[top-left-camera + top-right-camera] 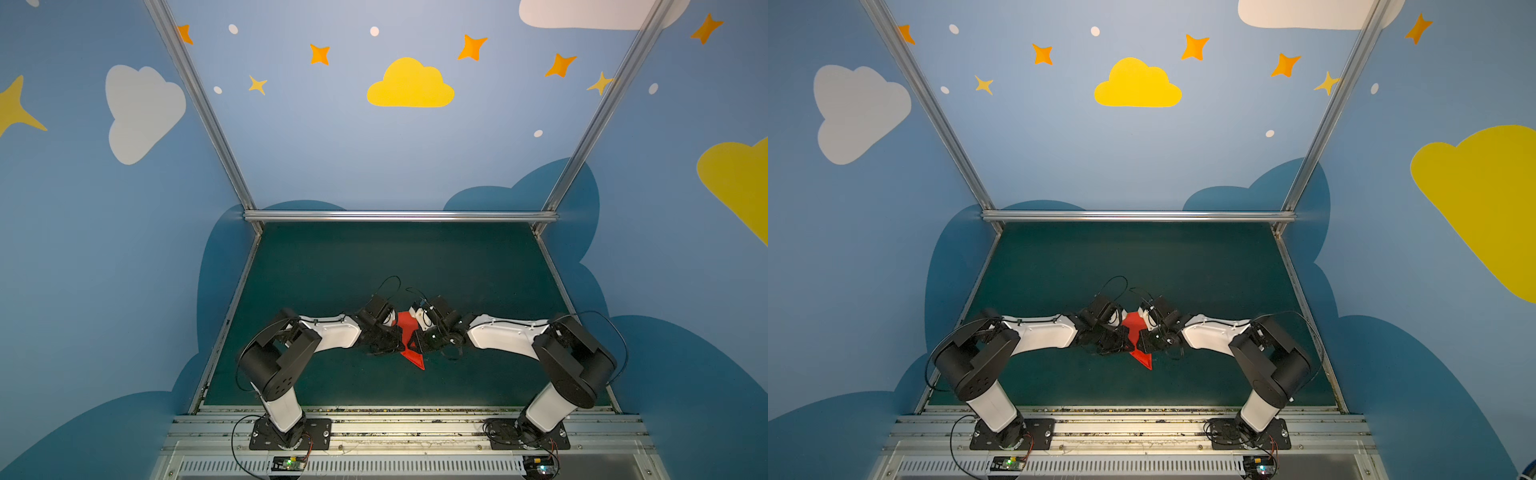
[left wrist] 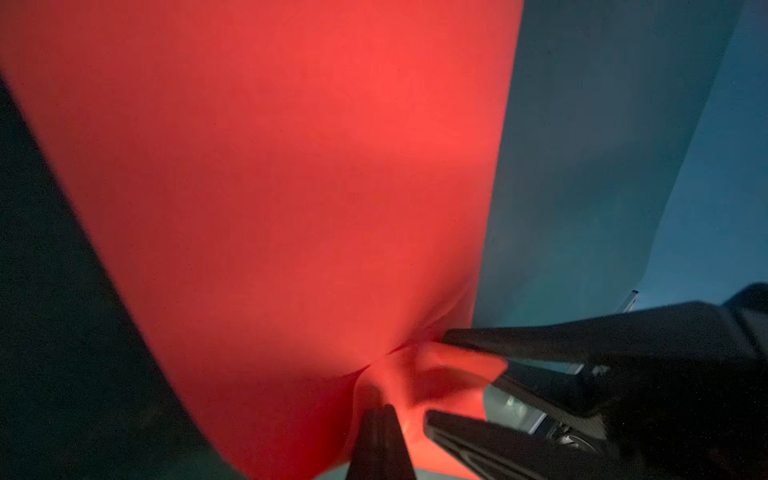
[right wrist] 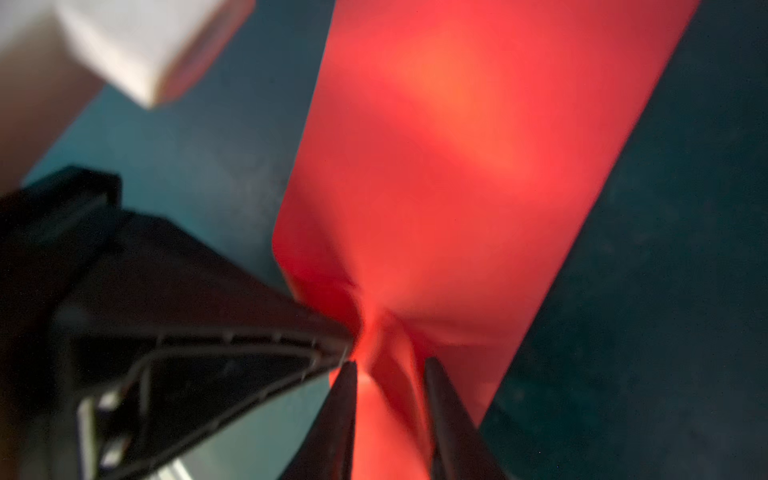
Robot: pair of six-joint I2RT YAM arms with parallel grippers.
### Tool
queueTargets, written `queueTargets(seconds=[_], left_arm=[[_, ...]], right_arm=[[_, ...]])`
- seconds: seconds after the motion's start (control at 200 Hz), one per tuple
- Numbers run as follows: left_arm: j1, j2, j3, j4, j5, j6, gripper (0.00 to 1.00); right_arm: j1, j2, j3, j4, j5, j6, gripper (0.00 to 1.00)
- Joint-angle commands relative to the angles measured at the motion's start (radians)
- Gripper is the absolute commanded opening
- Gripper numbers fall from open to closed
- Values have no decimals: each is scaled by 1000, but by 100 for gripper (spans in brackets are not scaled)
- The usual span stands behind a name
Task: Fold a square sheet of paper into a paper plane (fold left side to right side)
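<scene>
At mid surface point(image 1: 374, 257), left claw point(image 3: 350, 352) pinches the paper plane point(image 1: 406, 326), nose toward five o'clock; right claw point(image 3: 390, 374) spread. A fold, seemingly. Next, right must bite cleanly.

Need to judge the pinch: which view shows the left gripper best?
The right wrist view: the left gripper shows side-on, tips shut on the puckered paper. The left wrist view catches only its fingertips; in both top views it is a small dark shape.
</scene>
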Motion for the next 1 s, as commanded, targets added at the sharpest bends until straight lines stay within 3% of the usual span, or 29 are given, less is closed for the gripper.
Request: queueTargets(seconds=[0.0, 0.095, 0.285, 0.596, 0.996], left_arm=[[-2, 22, -30, -30, -53, 8, 4], [-2, 20, -33, -28, -55, 5, 3], [-2, 22, -33, -31, -57, 5, 3], [-2, 19, -31, -41, -58, 5, 3], [-2, 10, -35, -48, -56, 10, 3]], right_arm=[[0, -97, 17, -124, -8, 32, 34], [0, -142, 2, -138, -25, 70, 28], [12, -145, -16, -108, -79, 133, 0], [77, -30, 33, -69, -74, 151, 0], [75, 23, 73, -61, -57, 142, 0]])
